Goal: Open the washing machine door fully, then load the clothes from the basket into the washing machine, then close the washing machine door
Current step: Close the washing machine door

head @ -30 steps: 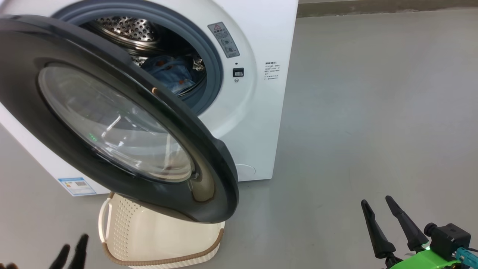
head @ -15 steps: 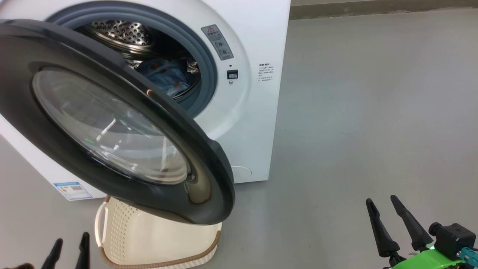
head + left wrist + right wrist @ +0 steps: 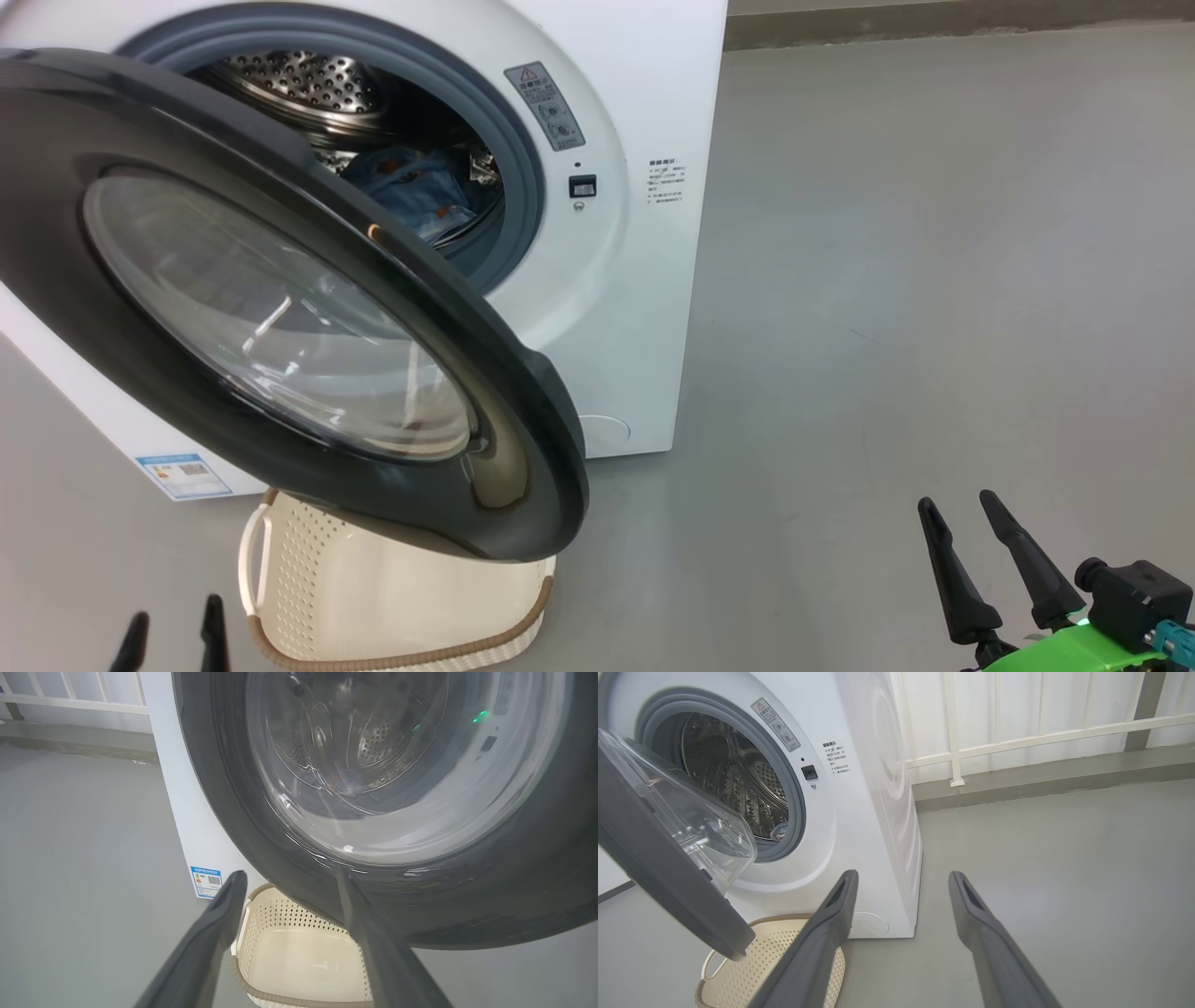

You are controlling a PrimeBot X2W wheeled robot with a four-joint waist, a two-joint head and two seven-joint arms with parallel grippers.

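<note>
Inside the washing machine (image 3: 644, 308) lie the clothes (image 3: 420, 191); before it the basket (image 3: 392, 597) sits empty; left gripper (image 3: 176, 611) and right gripper (image 3: 956, 501) gape, empty-handed; closing remains, likely a push on the half-swung washing machine door (image 3: 523, 411).

A laundry corner: washing machine (image 3: 644, 308) on bare grey floor (image 3: 934, 280).

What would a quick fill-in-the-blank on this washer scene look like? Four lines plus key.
1. The light-blue bear-print clothes lie inside the perforated steel ____ of the big white front-loading washing machine.
2. The round, black-rimmed glass washing machine door stands ____.
3. The visible inside of the cream-white perforated plastic basket below the door is ____.
4. The left gripper and right gripper are spread apart and hold ____.

Missing words: drum; open; empty; nothing.
</note>
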